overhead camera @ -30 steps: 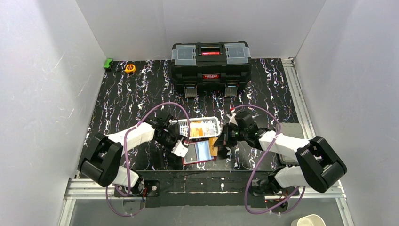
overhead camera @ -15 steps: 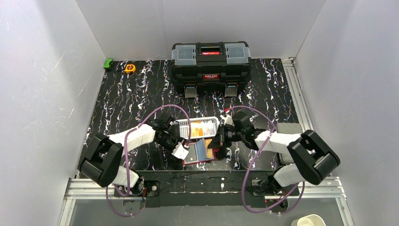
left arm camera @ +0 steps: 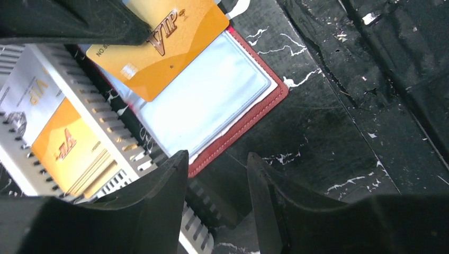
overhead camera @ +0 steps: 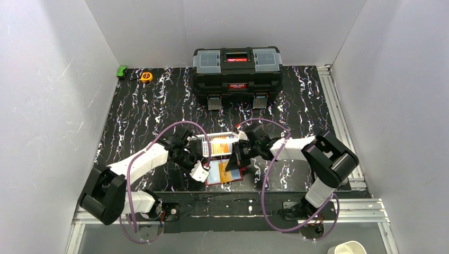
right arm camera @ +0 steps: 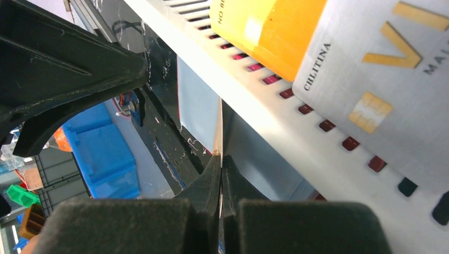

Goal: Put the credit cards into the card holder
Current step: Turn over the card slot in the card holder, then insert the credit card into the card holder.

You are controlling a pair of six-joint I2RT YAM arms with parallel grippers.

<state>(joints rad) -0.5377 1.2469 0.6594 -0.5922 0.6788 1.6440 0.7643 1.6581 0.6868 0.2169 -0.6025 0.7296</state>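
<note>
now | right fingers (right arm camera: 209, 185) pinch orange card (left arm camera: 159, 47) over card holder (left arm camera: 254, 114) | left fingers (left arm camera: 164, 185) parted | basket (left arm camera: 127, 169) alongside

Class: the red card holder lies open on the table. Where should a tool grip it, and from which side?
Grip the card holder's bare red border near its rounded corner, coming low from the left tool's side. It lies flat; the orange card covers the far part and the basket crowds another edge, probably leaving this rim free.
</note>
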